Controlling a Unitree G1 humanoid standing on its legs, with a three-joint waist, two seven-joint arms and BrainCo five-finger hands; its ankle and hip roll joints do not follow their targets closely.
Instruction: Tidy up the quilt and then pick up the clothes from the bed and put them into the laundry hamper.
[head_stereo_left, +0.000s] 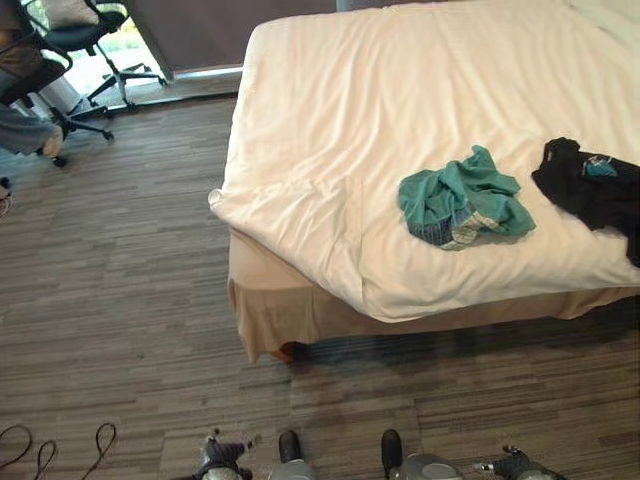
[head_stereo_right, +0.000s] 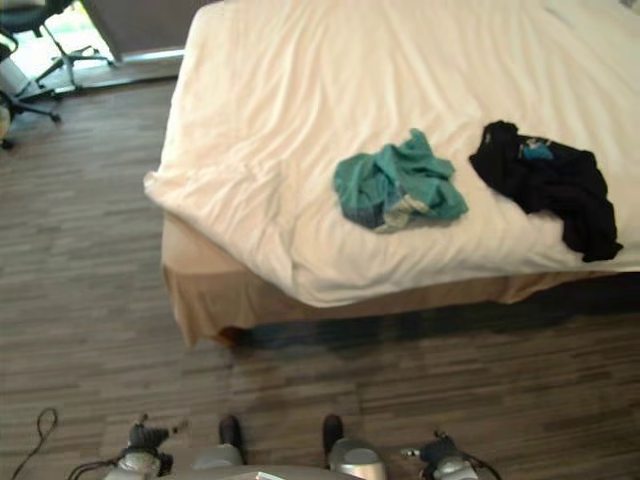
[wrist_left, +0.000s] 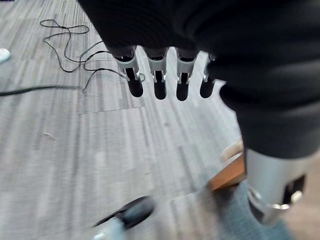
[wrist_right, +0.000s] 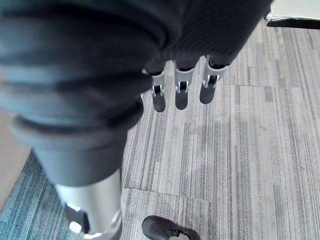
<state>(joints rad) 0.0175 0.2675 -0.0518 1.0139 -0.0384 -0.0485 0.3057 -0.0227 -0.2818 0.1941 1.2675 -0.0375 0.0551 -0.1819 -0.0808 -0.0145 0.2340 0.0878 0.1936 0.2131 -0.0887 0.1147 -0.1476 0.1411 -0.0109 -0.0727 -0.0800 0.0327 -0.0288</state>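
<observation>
The fingers (wrist_left: 159, 82) of the left hand (wrist_left: 200, 60) are seen straight and relaxed above the wood-patterned floor (wrist_left: 75, 150), clamped on nothing; the fingers (wrist_right: 181, 92) of the right hand (wrist_right: 115, 70) are likewise held straight and empty over the same floor. Both hands are kept low at the bottom edge of the eye views, well apart from the bed (head_stereo_left: 300, 300).

The cream quilt (head_stereo_left: 400, 90) is spread over the bed across the upper right of the frame, with wrinkles and a loose overhanging corner at centre left. It is judged light but bulky and limp, so it is best taken by that corner or along the near edge and drawn flat.

Right of centre a crumpled teal garment (head_stereo_left: 465, 198) is lying on the quilt, and near the right edge a black garment (head_stereo_left: 590, 190) is bunched. Both are judged soft, light and floppy; a pinch into the raised middle of each heap is likely to lift it whole, though trailing ends may drag.

An office chair (head_stereo_left: 85, 30) is set at upper left.
</observation>
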